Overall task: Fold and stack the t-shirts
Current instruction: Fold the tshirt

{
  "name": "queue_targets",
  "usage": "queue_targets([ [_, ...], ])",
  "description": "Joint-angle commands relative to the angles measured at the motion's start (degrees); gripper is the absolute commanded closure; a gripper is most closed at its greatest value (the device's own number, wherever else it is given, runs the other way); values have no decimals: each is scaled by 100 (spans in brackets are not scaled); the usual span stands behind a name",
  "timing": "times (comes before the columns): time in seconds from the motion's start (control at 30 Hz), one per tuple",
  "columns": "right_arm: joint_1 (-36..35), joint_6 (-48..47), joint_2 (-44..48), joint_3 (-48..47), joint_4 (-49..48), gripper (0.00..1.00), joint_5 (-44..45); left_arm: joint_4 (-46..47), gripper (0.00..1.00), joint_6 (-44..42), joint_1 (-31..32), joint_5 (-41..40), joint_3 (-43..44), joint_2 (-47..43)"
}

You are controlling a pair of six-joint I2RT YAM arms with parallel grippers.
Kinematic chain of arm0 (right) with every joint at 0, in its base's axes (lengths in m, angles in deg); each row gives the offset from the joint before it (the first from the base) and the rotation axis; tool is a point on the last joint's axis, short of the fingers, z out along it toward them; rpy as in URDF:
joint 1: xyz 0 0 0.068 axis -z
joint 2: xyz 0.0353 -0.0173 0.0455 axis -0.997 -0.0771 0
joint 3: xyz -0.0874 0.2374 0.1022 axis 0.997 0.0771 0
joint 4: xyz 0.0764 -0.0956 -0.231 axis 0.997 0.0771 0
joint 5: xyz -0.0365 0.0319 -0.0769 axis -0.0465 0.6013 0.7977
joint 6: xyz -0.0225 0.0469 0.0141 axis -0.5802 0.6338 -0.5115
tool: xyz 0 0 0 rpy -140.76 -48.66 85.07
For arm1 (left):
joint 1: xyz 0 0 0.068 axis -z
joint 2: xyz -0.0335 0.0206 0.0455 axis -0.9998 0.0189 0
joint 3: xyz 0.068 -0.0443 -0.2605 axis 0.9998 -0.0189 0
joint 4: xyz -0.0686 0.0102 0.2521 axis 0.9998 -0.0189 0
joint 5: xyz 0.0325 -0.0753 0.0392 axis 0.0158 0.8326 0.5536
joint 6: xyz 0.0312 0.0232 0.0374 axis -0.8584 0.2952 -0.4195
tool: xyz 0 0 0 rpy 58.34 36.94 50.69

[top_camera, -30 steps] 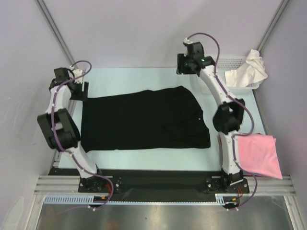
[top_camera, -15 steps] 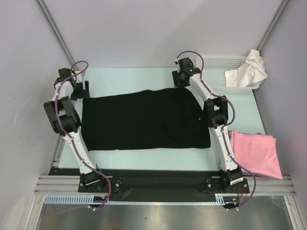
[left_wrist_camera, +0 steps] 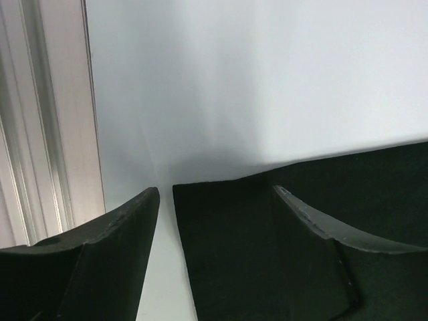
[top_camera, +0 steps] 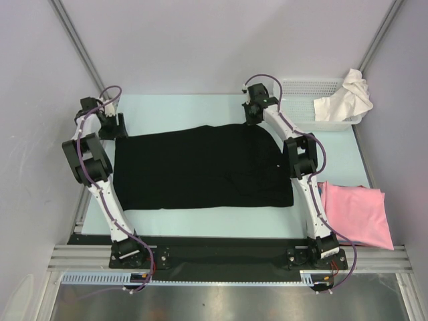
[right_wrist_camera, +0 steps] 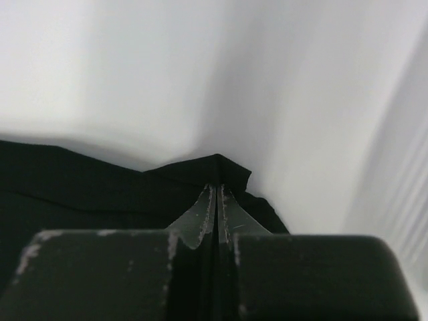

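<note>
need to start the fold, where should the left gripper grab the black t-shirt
Its far left corner, from above: the black t-shirt lies flat, that corner sits between the open jaws of the left gripper, and the right gripper pinches the far right edge.

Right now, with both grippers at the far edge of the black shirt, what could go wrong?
1. The right gripper is shut on only a small peak of the black t-shirt. Such a thin pinch may slip once it lifts.
2. The left gripper is open and straddles the very edge of the corner. If it closes there, it may miss the cloth, and the fold would probably go crooked.
</note>
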Motion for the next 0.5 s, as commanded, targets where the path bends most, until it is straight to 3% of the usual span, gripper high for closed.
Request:
queue_targets([
  [0.0,-39,38,608,212,-37,100,-286,-202,27,-67,-61,608,236,186],
  [0.17,-48,73,1012,300,139,100,-357,-519,41,-233,-96,1058,157,266],
  [0.27,-57,249,1451,659,-9,100,-435,-607,66,-427,-96,1190,-36,73],
  [0.3,-48,284,1731,782,-54,100,-462,-599,78,-445,-96,1207,-80,2],
  [0.33,-66,319,1882,1045,-98,100,-471,-564,99,-437,-114,1225,-211,-85],
  [0.47,-119,407,2690,1942,-388,100,-322,-151,100,-454,-219,1480,-835,-1086],
])
